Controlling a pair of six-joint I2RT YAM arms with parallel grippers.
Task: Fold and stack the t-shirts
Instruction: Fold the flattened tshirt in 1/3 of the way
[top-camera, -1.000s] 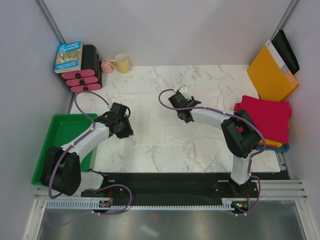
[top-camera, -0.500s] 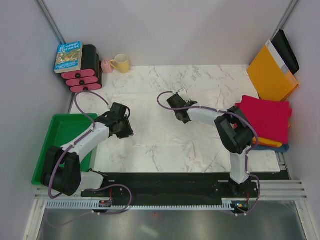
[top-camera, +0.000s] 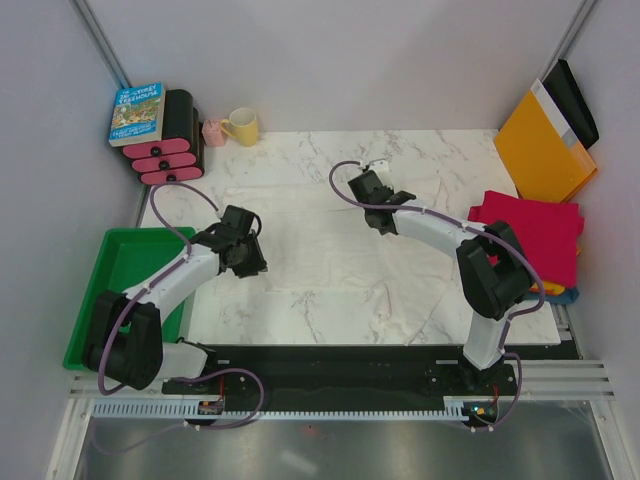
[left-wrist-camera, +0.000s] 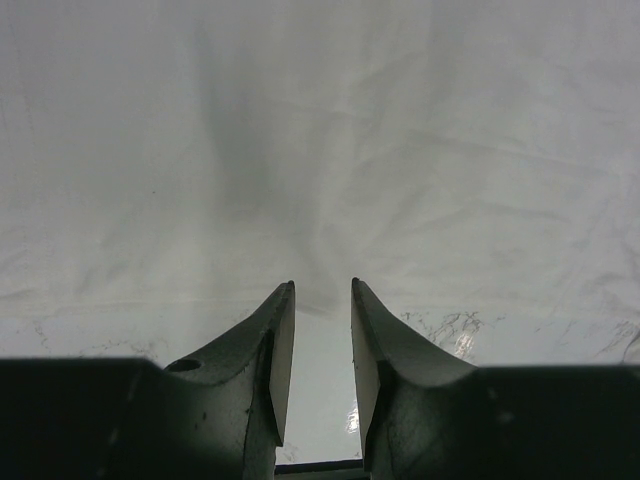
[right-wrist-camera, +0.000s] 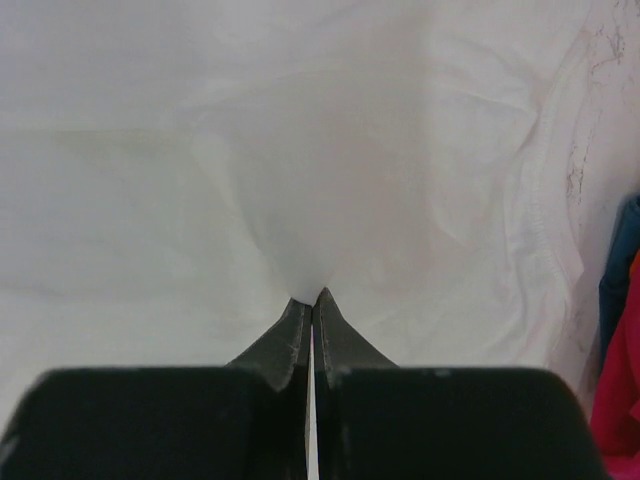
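Note:
The large white t-shirt (top-camera: 330, 240) lies spread and wrinkled over the marbled table. My right gripper (top-camera: 368, 182) is near the shirt's far middle. In the right wrist view it (right-wrist-camera: 313, 298) is shut on a pinched-up peak of the white cloth (right-wrist-camera: 300, 150). My left gripper (top-camera: 252, 262) is at the shirt's front edge. In the left wrist view it (left-wrist-camera: 322, 290) is open by a narrow gap, with its tips at the hem of the shirt (left-wrist-camera: 320, 150) and bare tabletop between the jaws. A folded crimson shirt (top-camera: 530, 235) tops an orange one (top-camera: 545, 287) and a dark blue one (top-camera: 570, 295) at the right.
A green tray (top-camera: 120, 260) sits left of the table. A book (top-camera: 137, 112) on a red-and-black stack (top-camera: 170, 150), a pink cup (top-camera: 213, 132) and a yellow mug (top-camera: 242, 127) stand at the back left. An orange-yellow envelope (top-camera: 545, 145) leans at the back right.
My right gripper has risen a little, drawing the pinched white cloth with it. The left arm has not moved.

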